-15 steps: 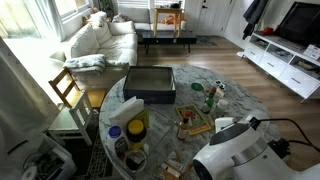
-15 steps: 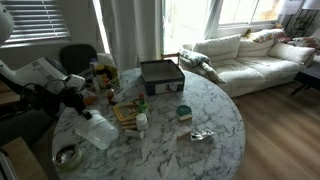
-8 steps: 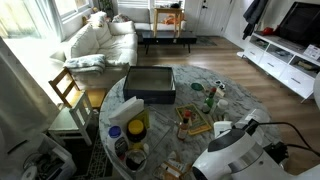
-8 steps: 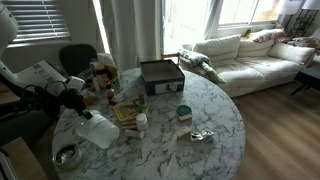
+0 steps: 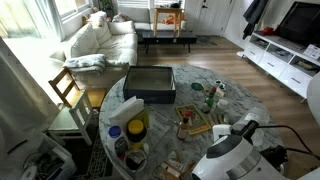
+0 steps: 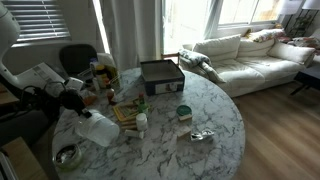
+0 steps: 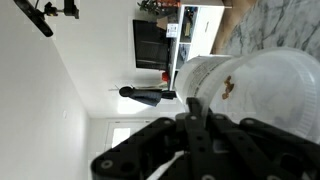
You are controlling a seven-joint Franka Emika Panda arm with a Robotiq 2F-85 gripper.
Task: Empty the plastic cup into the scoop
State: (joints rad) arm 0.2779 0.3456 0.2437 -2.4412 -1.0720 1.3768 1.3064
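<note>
My gripper (image 6: 82, 108) is shut on the rim of a large translucent white plastic cup (image 6: 99, 130). It holds the cup tilted above the near left part of the marble table (image 6: 215, 115). In the wrist view the cup (image 7: 270, 90) fills the right side, with a small brown speck inside, and the finger (image 7: 195, 105) clamps its rim. A round metal scoop or bowl (image 6: 66, 155) sits just below and left of the cup. In an exterior view the white arm (image 5: 232, 150) hides part of the gripper and part of the cup.
A black box (image 6: 160, 75) stands at the table's far side. A wooden board (image 6: 125, 112), a small white bottle (image 6: 142, 122), a green tin (image 6: 183, 112) and crumpled foil (image 6: 200, 135) lie mid-table. Jars (image 5: 136, 128) crowd one edge. A sofa (image 6: 250, 55) is beyond.
Almost nothing has changed. The arm has shifted very slightly in an exterior view, and the cup stays tilted in the gripper.
</note>
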